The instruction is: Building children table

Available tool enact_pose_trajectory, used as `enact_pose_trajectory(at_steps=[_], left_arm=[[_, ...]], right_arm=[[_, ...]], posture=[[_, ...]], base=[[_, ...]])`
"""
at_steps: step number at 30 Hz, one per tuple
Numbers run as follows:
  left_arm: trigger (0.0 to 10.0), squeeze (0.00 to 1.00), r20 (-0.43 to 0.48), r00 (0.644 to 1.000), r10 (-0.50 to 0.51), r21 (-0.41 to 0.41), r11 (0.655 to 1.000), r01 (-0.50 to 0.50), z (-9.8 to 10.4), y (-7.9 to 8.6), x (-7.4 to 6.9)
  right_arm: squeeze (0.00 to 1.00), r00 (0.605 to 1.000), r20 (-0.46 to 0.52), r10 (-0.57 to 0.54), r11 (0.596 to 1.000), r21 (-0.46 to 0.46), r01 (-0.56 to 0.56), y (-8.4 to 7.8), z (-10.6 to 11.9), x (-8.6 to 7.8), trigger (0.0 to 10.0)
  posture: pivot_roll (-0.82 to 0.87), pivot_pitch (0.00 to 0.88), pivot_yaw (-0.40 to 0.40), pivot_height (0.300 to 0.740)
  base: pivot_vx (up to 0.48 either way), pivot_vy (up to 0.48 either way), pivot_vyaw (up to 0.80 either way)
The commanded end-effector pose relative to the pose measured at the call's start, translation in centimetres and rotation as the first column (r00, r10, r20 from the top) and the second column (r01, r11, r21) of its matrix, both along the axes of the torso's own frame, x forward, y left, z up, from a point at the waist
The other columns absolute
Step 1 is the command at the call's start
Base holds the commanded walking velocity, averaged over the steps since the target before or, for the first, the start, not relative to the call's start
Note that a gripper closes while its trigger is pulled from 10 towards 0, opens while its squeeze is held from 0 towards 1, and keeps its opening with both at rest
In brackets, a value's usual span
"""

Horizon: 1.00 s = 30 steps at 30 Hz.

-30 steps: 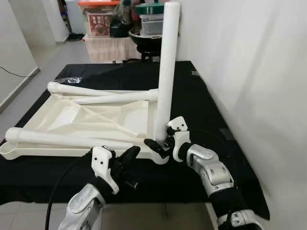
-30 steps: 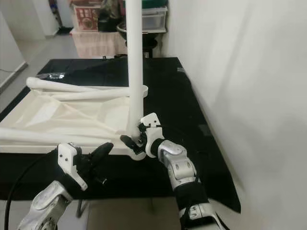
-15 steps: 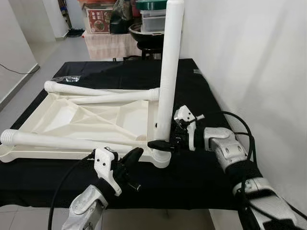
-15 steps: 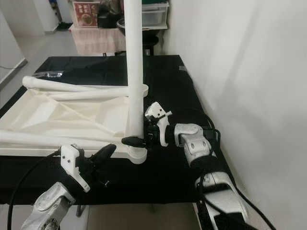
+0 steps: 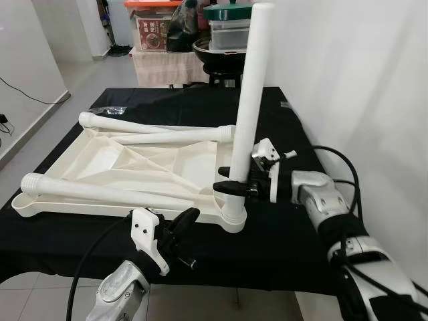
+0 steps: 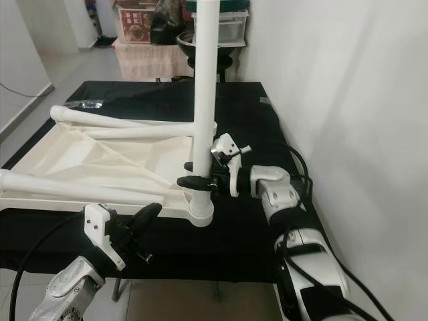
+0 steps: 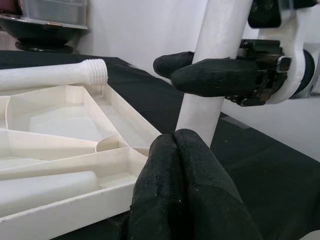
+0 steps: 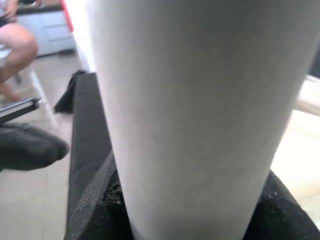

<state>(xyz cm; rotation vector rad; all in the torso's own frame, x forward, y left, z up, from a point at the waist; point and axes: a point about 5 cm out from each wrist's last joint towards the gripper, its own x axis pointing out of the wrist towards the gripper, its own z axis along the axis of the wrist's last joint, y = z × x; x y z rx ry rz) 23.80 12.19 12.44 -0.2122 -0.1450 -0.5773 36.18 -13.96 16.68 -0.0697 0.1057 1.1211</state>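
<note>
Legs [image 5: 134, 136] in upturned tabletop [image 5: 107, 175]

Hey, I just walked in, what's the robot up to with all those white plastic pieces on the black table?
It is putting together a small children's table. The white tabletop lies upside down on the black table. The right gripper is clamped around the lower part of an upright table leg standing in the near right corner socket. Three other legs lie loose across the tabletop. The left gripper, fingers shut and holding nothing, hovers at the tabletop's near edge.
</note>
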Motion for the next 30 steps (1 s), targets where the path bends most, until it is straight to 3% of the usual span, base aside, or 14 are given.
enact_pose_trajectory(at_steps=[1, 3, 4, 8, 14, 15, 16, 17, 18, 19, 26, 27, 28, 30], left_arm=[[10.0, 0.0, -0.009, 1.0, -0.002, -0.011, 1.0, 0.002, 0.0, 0.1, -0.1], [10.0, 0.0, -0.008, 1.0, -0.002, -0.011, 1.0, 0.002, 0.1, 0.2, -0.2], [10.0, 0.0, -0.006, 1.0, 0.001, -0.011, 1.0, -0.001, 0.1, 0.4, -0.2], [10.0, 0.0, -0.005, 1.0, 0.003, -0.009, 1.0, -0.003, 0.2, 0.7, -0.1], [10.0, 0.0, -0.009, 1.0, 0.004, -0.005, 1.0, -0.004, 0.1, 0.7, -0.1], [10.0, 0.0, -0.005, 1.0, 0.015, -0.002, 1.0, -0.015, 0.1, 0.7, -0.1], [10.0, 0.0, -0.005, 1.0, 0.015, -0.002, 1.0, -0.015, 0.1, 0.7, -0.1], [10.0, 0.0, -0.002, 1.0, 0.023, 0.001, 1.0, -0.023, 0.1, 0.7, -0.1], [10.0, 0.0, -0.002, 1.0, 0.025, 0.002, 1.0, -0.025, 0.1, 0.7, -0.1], [10.0, 0.0, -0.003, 1.0, 0.024, 0.0, 1.0, -0.024, 0.1, 0.6, -0.1], [10.0, 0.0, -0.008, 1.0, 0.006, -0.011, 1.0, -0.006, 0.0, 0.3, -0.1], [10.0, 0.0, -0.008, 1.0, 0.005, -0.012, 1.0, -0.005, 0.0, 0.2, -0.1], [10.0, 0.0, -0.008, 1.0, 0.004, -0.013, 1.0, -0.004, 0.0, 0.2, -0.1], [10.0, 0.0, -0.008, 1.0, 0.004, -0.014, 1.0, -0.004, 0.0, 0.1, -0.1]], right_arm=[[0.0, 0.992, -0.042, -0.118, 0.993, -0.022, 0.118, -0.8, -1.6, -0.1, 0.0], [0.0, 0.957, -0.012, -0.29, 0.956, -0.042, 0.289, -0.6, -2.5, -0.2, 0.0], [0.0, 0.848, -0.028, -0.529, 0.848, -0.033, 0.529, 0.3, -3.8, -1.1, 0.0], [0.0, 0.82, 0.108, -0.562, 0.818, -0.075, 0.57, 2.8, -3.7, -3.4, 0.0], [0.0, 0.806, 0.095, -0.585, 0.798, -0.113, 0.592, 3.0, -3.8, -1.2, 0.0], [0.0, 0.802, 0.1, -0.589, 0.796, -0.103, 0.597, 3.3, -3.5, -0.9, 3.8], [0.0, 0.802, 0.1, -0.589, 0.796, -0.103, 0.597, 3.3, -3.5, -0.9, 3.8], [0.0, 0.797, 0.103, -0.595, 0.792, -0.094, 0.604, 3.4, -3.3, -0.7, 7.1], [0.07, 0.809, 0.092, -0.581, 0.807, -0.065, 0.587, 3.6, -2.6, -0.5, 10.0], [1.0, 0.824, 0.083, -0.56, 0.824, -0.04, 0.565, 3.7, -2.1, -0.4, 10.0], [1.0, 0.908, 0.077, -0.411, 0.912, 0.05, 0.408, 3.8, 0.2, -0.2, 10.0], [0.78, 0.936, 0.091, -0.34, 0.94, 0.052, 0.336, 3.8, 0.7, -0.2, 10.0], [0.0, 0.963, 0.107, -0.246, 0.969, 0.043, 0.242, 3.6, 1.2, -0.1, 10.0], [0.0, 0.985, 0.128, -0.117, 0.993, 0.007, 0.117, 3.2, 1.7, 0.0, 10.0]], posture=[[-0.01, 0.0, -0.005, 0.74], [-0.02, 0.0, -0.011, 0.74], [-0.03, 0.0, 0.007, 0.74], [-0.03, 0.0, 0.02, 0.74], [-0.02, 0.0, 0.005, 0.74], [-0.02, 0.0, 0.008, 0.74], [-0.02, 0.0, 0.008, 0.74], [-0.02, 0.0, 0.008, 0.74], [-0.01, 0.0, 0.001, 0.74], [-0.02, 0.0, 0.0, 0.74], [-0.02, 0.0, 0.001, 0.74], [-0.02, 0.0, 0.0, 0.74], [-0.02, 0.0, -0.003, 0.74], [-0.02, 0.0, -0.004, 0.74]], base=[[0.0, 0.0, 0.0], [0.0, 0.0, 0.0], [0.0, 0.0, 0.0], [0.0, 0.0, 0.0], [0.0, 0.0, 0.0], [0.0, 0.0, 0.0], [0.0, 0.0, 0.0], [0.0, 0.0, 0.0], [0.0, 0.0, 0.0], [0.0, 0.0, 0.0], [0.0, 0.0, 0.0], [0.0, 0.0, 0.0], [0.0, 0.0, 0.0], [0.0, 0.0, 0.0]])
